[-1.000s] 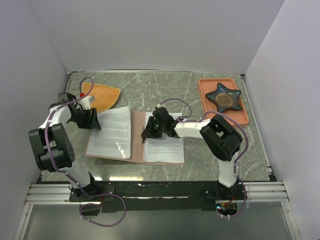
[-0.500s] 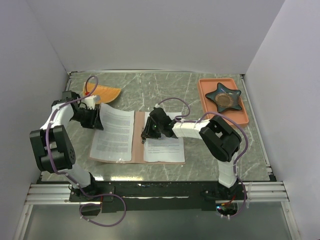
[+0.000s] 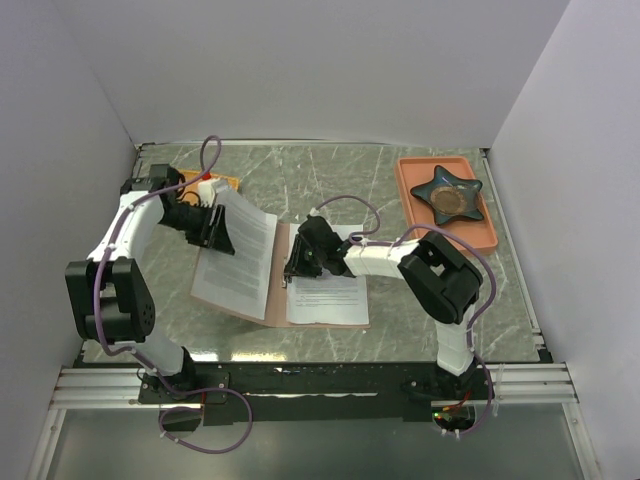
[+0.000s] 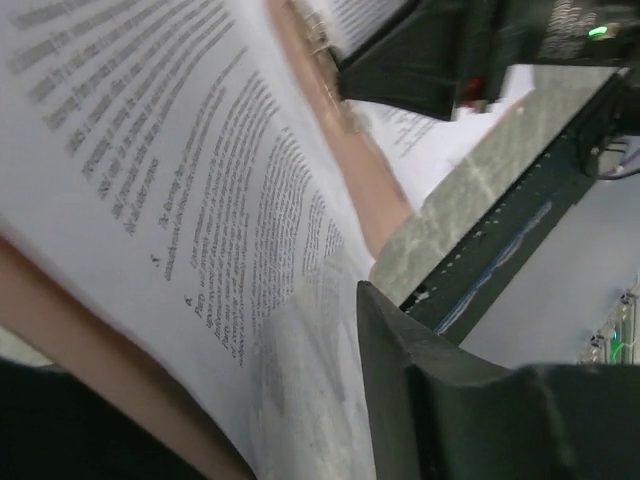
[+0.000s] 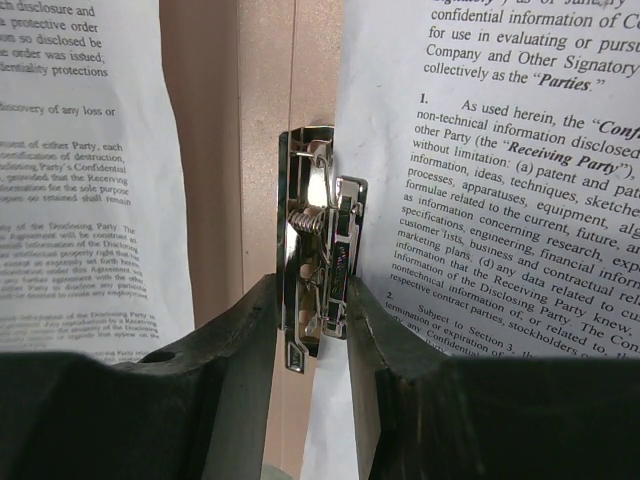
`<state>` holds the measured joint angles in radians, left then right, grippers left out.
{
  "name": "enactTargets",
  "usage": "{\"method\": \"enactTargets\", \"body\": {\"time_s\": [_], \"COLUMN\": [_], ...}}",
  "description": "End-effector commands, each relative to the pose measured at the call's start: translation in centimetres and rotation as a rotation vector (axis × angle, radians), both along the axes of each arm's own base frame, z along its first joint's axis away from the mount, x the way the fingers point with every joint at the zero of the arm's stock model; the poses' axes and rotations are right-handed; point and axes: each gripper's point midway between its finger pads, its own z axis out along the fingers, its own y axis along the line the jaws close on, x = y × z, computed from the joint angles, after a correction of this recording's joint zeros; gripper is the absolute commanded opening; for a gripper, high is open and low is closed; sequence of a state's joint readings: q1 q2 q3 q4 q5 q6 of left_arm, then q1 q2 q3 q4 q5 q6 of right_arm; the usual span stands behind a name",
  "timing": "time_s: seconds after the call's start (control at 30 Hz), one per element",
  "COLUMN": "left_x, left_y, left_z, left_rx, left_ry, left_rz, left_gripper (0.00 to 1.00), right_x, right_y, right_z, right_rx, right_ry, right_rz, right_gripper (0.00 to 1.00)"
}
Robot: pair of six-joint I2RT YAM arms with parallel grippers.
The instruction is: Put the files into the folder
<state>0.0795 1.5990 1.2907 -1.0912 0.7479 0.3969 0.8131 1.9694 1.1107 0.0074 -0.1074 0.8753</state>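
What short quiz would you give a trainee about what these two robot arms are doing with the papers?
1. True or false: the left half of the folder lies flat.
2. What do the fingers of the right gripper close on? A) a metal clip B) a pen C) a cup
3. How many printed sheets show in the folder?

Key: 1 false, it is tilted up. 2 A. 3 two, one on each half.
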Motion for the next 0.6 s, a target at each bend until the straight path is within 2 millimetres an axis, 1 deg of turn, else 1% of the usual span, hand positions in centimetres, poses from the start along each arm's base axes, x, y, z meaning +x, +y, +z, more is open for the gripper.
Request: {"method": "enactTargets", "body": {"time_s": [0.0, 0.03, 0.07, 0.1, 0.13, 0.17, 0.2, 0.23, 0.3, 0.37, 0.4, 0.43, 0.47, 0.5, 0.53, 0.57], "left_x": [-0.3, -0.2, -0.1, -0.3, -0.2, 0.1, -0.1, 0.2, -0.1, 0.0, -0.4, -0.4, -0.7, -0.8, -0.8, -1.0], "left_y": [-3.5, -3.6, -4.7, -5.5, -5.9, -6.6, -7.4, -8.0, -9.6, -10.6, -11.6, -12.1, -12.9, -13.2, -13.6, -14.1], "left_z": [4.2, 4.6, 5.4, 5.9, 6.2, 6.8, 6.9, 7.2, 7.1, 6.8, 6.7, 6.7, 6.6, 6.6, 6.9, 7.1], "left_rx": [-0.1, -0.107, -0.127, -0.138, -0.145, -0.159, -0.163, -0.171, -0.187, -0.192, -0.191, -0.188, -0.188, -0.188, -0.19, -0.19], "left_ry": [-0.023, -0.023, -0.03, -0.026, -0.027, -0.037, -0.034, -0.044, -0.03, -0.014, -0.009, -0.006, -0.001, 0.001, -0.006, -0.01], "left_rz": [-0.078, -0.074, -0.104, -0.128, -0.139, -0.154, -0.178, -0.188, -0.231, -0.252, -0.281, -0.286, -0.31, -0.319, -0.327, -0.34], "left_gripper": [0.55, 0.59, 0.61, 0.63, 0.68, 0.69, 0.7, 0.73, 0.78, 0.8, 0.84, 0.87, 0.89, 0.92, 0.94, 0.96], "right_x": [-10.7, -10.7, -10.7, -10.5, -10.5, -10.5, -10.4, -10.4, -10.2, -9.8, -9.6, -9.0, -8.9, -8.9, -7.9, -7.5], "right_y": [-13.4, -13.2, -13.2, -13.0, -12.9, -12.7, -12.4, -12.1, -11.5, -10.5, -10.0, -9.0, -8.6, -8.4, -7.2, -6.8], "right_z": [-12.2, -12.3, -12.3, -12.3, -12.3, -12.3, -12.2, -12.0, -11.8, -10.7, -10.3, -9.2, -8.5, -7.9, -5.9, -4.8], "right_rx": [-0.574, -0.577, -0.579, -0.574, -0.567, -0.56, -0.549, -0.535, -0.5, -0.447, -0.417, -0.366, -0.337, -0.314, -0.252, -0.218], "right_ry": [0.376, 0.375, 0.377, 0.373, 0.374, 0.375, 0.37, 0.368, 0.358, 0.331, 0.316, 0.282, 0.267, 0.253, 0.193, 0.167], "right_rz": [0.022, 0.025, 0.025, 0.023, 0.023, 0.025, 0.028, 0.032, 0.037, 0.046, 0.051, 0.063, 0.072, 0.086, 0.092, 0.1], "right_gripper": [0.11, 0.13, 0.13, 0.14, 0.16, 0.17, 0.18, 0.21, 0.25, 0.28, 0.32, 0.35, 0.37, 0.42, 0.44, 0.47]}}
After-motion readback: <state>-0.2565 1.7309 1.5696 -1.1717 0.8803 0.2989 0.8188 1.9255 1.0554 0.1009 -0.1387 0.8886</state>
